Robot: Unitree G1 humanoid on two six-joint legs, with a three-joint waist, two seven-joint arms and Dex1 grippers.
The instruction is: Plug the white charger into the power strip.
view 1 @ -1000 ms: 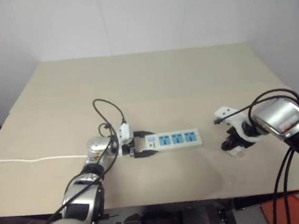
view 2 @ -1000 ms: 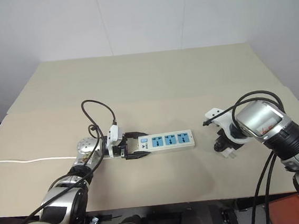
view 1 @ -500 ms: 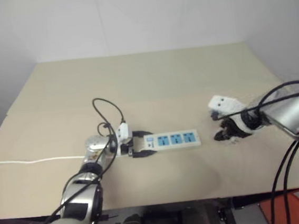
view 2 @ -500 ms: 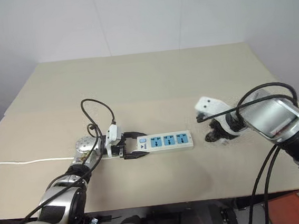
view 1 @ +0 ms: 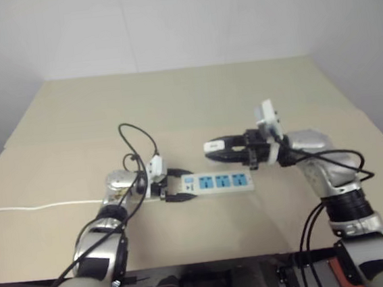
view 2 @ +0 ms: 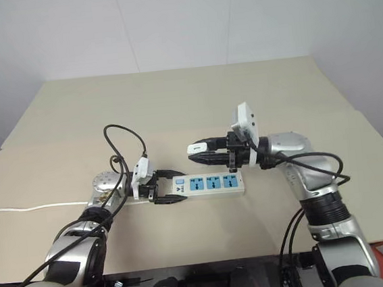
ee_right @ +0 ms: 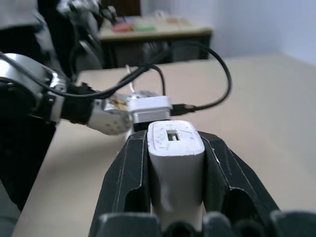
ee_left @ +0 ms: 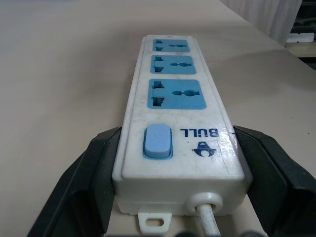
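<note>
Swung over the power strip [view 2: 209, 183], right claw [view 2: 195, 149] grips the white charger [ee_right: 175, 163]; left claw [ee_left: 168, 170] clamps the strip's end

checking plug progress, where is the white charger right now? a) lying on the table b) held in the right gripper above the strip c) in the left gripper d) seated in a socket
b, the right gripper clamps the white charger above the power strip, not yet plugged in.

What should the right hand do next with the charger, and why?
Probably lower it toward a blue socket, prongs turned down. The right hand holds the white charger above the power strip, pointing sideways, while the left hand clamps the strip's switch end.
</note>
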